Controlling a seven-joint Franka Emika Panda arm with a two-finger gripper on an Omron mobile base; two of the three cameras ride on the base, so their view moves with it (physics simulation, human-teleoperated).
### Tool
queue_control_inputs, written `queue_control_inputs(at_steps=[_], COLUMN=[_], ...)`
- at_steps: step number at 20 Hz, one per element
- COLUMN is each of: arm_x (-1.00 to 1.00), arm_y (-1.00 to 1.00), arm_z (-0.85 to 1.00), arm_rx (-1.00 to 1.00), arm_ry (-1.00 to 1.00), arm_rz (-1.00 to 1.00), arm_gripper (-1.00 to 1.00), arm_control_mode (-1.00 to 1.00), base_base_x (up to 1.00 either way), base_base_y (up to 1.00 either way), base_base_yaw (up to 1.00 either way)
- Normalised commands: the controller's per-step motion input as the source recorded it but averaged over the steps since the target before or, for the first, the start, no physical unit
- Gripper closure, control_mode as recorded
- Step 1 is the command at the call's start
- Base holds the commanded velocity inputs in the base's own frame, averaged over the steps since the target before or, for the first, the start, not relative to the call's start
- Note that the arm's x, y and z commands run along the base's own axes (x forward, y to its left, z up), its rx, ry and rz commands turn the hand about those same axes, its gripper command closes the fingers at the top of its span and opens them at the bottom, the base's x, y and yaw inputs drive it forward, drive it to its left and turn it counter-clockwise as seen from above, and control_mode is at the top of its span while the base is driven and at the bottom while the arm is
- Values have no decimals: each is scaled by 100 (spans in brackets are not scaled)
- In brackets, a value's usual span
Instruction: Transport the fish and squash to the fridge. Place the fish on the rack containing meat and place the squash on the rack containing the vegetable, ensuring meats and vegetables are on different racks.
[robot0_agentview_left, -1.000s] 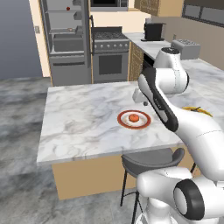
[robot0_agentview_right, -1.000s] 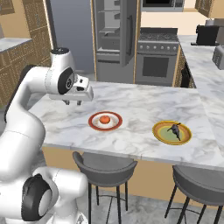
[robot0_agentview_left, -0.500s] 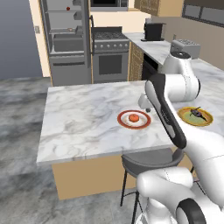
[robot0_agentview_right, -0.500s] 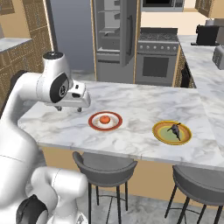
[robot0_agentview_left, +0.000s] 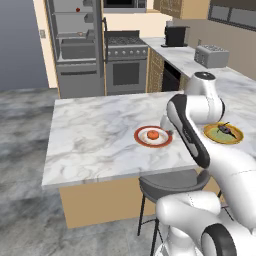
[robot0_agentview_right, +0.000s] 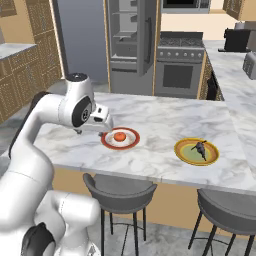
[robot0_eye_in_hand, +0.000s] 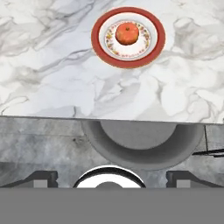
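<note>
The orange squash (robot0_eye_in_hand: 127, 33) lies in the middle of a red-rimmed plate (robot0_eye_in_hand: 151, 52) on the marble island, also seen as squash (robot0_agentview_left: 153, 134) and squash (robot0_agentview_right: 119, 136). My gripper (robot0_eye_in_hand: 112, 178) hangs open above the island's near edge, short of the plate, with nothing between its wide-apart fingertips (robot0_eye_in_hand: 43, 177). From the side, the gripper (robot0_agentview_right: 103, 130) sits just left of the plate. The dark fish (robot0_agentview_right: 200, 148) rests on a yellow plate (robot0_agentview_right: 185, 155) further right. The fridge (robot0_agentview_left: 75, 45) stands open at the back with a red vegetable (robot0_agentview_left: 78, 9) on an upper rack.
A steel oven range (robot0_agentview_left: 125, 65) stands beside the fridge. A toaster (robot0_agentview_left: 210, 54) and a black appliance (robot0_agentview_left: 175, 36) sit on the right-hand counter. Grey stools (robot0_agentview_right: 119, 187) stand under the island's near edge, one stool seat (robot0_eye_in_hand: 142, 146) directly below the hand.
The arm has folded and its hand has come down and closer to the red-rimmed plate. Squash, fish and plates have not moved.
</note>
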Motion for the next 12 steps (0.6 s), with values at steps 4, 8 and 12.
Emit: queue_control_inputs(at_steps=[4,8,12], arm_x=[74,68,69], arm_y=[-6,-10,-11], arm_z=[-29,-33,-29], arm_rx=[0,0,0], arm_ry=[13,12,8], arm_rz=[-3,-1,0], arm_gripper=[-100,-100,-100], arm_control_mode=[-100,-100,-100], base_base_x=[0,0,0], base_base_y=[0,0,0], base_base_yaw=[0,0,0])
